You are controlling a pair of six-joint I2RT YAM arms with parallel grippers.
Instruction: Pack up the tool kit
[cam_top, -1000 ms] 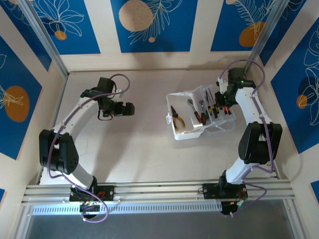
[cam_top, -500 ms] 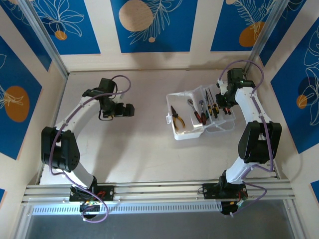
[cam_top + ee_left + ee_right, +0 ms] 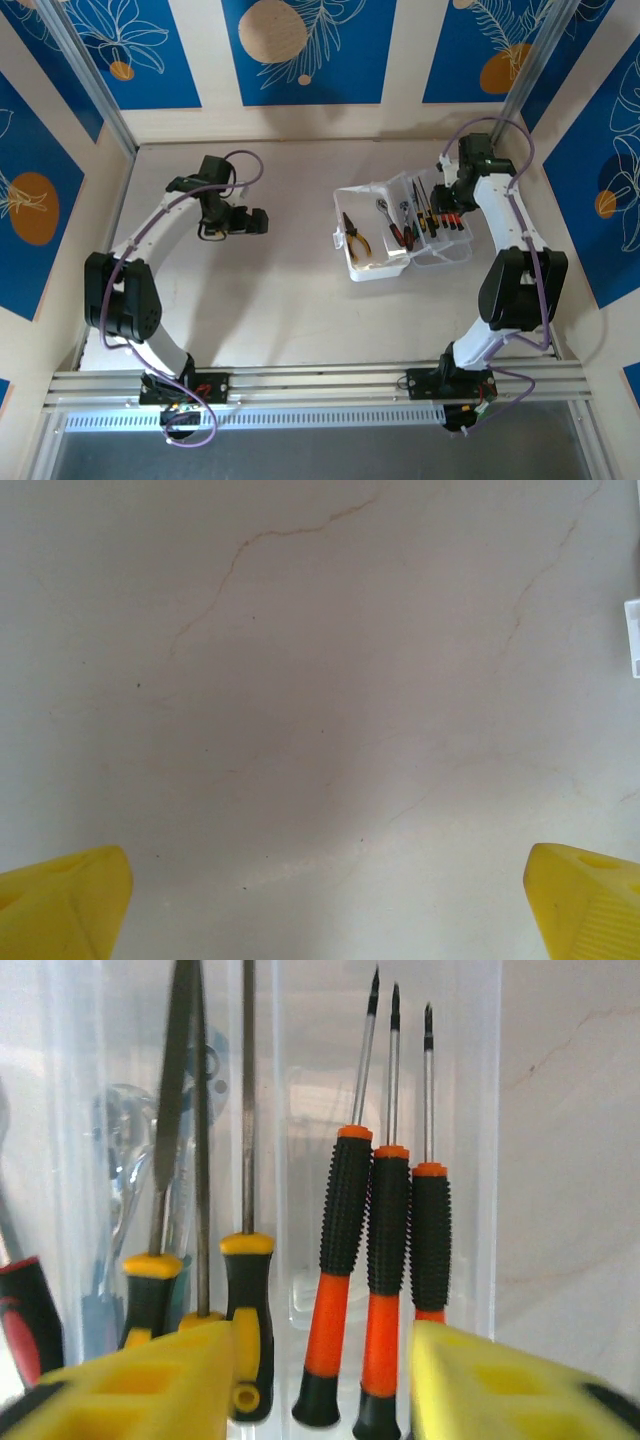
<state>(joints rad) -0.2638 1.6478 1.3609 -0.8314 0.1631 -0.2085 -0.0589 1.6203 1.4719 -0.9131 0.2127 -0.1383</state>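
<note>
**A:** What sort of surface is it?

**B:** A pale beige matte tabletop (image 3: 290, 300). It is smooth, with thin hairline cracks wandering over it in the left wrist view. Cream walls close it in on three sides, hung with blue panels (image 3: 345, 75) that bear white line-drawn leaves and orange and peach discs. A ribbed aluminium rail (image 3: 320, 385) runs along the near edge and carries both arm bases.

**A:** And the kit?

**B:** The translucent white rectangular plastic case (image 3: 378, 268) lies open on the right half of the table. It has thin, glossy walls. Inside are yellow-handled pliers (image 3: 355, 238) at the left, then a shiny metal ratchet (image 3: 383, 208) just beside them. Next come red-handled tools (image 3: 397, 237) and long-shafted screwdrivers further right.

**A:** Closer up?

**B:** The right wrist view shows three slim precision screwdrivers with knurled black grips and orange ends (image 3: 385, 1250). They lie side by side, their steel shafts pointing away. Left of them are yellow-and-black-handled screwdrivers (image 3: 247, 1300) with longer, darker shafts.

**A:** The pincers?

**B:** The right gripper (image 3: 322, 1345) has blunt yellow plastic fingers (image 3: 150, 1385). It hangs over the right part of the case, parted, with nothing pinched between the fingers. The left gripper (image 3: 328, 870) is spread wide above bare table, well apart to the left of the case. A white corner of the case shows at the right edge of its view.
</note>
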